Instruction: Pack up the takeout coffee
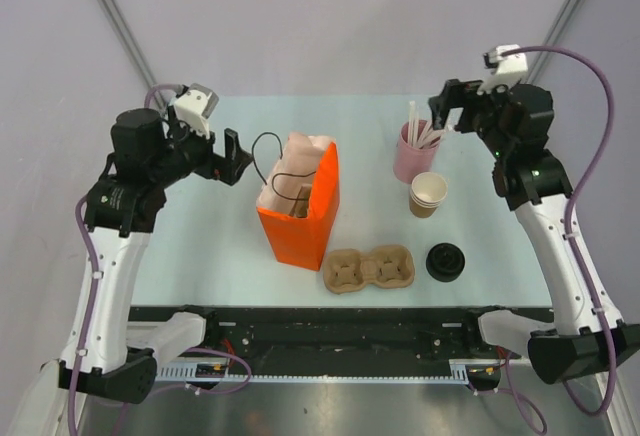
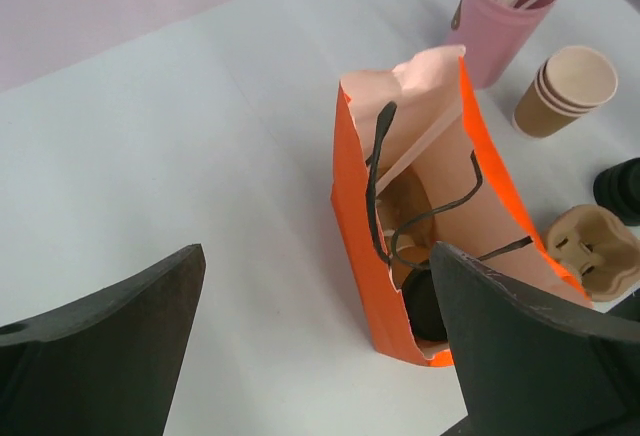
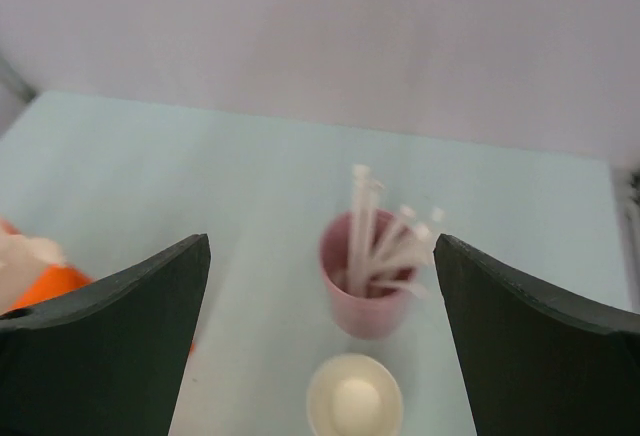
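The orange paper bag [image 1: 312,224] stands open mid-table, its black cord handles hanging loose. In the left wrist view a round black lid [image 2: 419,304] shows deep inside the bag [image 2: 352,236], next to brown card; this looks like the takeout coffee, mostly hidden by the bag wall and my finger. From above, only a brown shape [image 1: 300,198] shows inside. My left gripper [image 1: 236,157] [image 2: 315,256] is open and empty, just left of the bag. My right gripper [image 1: 449,108] [image 3: 322,241] is open and empty, above and behind the straw holder.
A pink straw holder [image 1: 412,159] [image 2: 498,28] [image 3: 367,281] stands at back right. In front of it is a stack of lidless brown cups [image 1: 428,194] [image 2: 563,88] [image 3: 355,403]. A card cup carrier [image 1: 369,268] [image 2: 596,247] and a loose black lid [image 1: 446,261] [image 2: 621,188] lie near the front edge.
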Robot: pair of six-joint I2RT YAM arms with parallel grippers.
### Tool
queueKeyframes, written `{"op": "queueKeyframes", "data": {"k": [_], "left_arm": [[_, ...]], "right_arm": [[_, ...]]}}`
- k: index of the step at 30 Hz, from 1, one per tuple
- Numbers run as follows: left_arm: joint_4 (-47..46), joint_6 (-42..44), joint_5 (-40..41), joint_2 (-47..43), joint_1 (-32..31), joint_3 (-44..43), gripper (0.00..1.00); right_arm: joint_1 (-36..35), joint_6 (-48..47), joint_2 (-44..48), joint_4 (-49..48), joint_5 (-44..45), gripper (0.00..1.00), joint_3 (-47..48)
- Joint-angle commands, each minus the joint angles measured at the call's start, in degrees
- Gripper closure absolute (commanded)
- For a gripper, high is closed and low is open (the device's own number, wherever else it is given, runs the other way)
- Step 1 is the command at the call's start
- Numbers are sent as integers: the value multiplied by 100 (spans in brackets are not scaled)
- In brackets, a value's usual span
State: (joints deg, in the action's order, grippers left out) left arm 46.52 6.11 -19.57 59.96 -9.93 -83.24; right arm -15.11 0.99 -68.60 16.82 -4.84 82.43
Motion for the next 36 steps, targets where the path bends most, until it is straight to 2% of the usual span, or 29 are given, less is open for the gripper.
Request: {"op": "queueKeyframes", "data": {"k": [1,3,6,11,16,21,27,34,36], "left_arm": [[120,234,22,-213,27,-649,0],[138,206,731,-196,44,-842,0],[103,145,1332,6,202,-965,0],[-230,-276,1131,507,1193,-703,0],[-1047,-216,1184,350,1547,500,0],[-2093,-180,1245,95,1802,1790,0],[-3771,-31,1500,-90,1890,3329,0],[-5888,-66,1421,-38,1890,4754,0],[-6119,-110,1395,32,1890,5009,0]], "right_arm": [[666,401,417,707,1166,0,-472],[1036,533,592,753,1397,0,-701],[1362,761,742,621,1626,0,-1176],[1380,1042,883,156,2635,0,-1957],[1380,1140,813,-73,3340,0,-2415],[1379,1052,927,-616,3323,0,-3073],[1371,955,1112,-1250,3314,0,-3646],[1362,885,1164,-1629,3270,0,-4156],[1362,894,1130,-1848,3270,0,-4244]]}}
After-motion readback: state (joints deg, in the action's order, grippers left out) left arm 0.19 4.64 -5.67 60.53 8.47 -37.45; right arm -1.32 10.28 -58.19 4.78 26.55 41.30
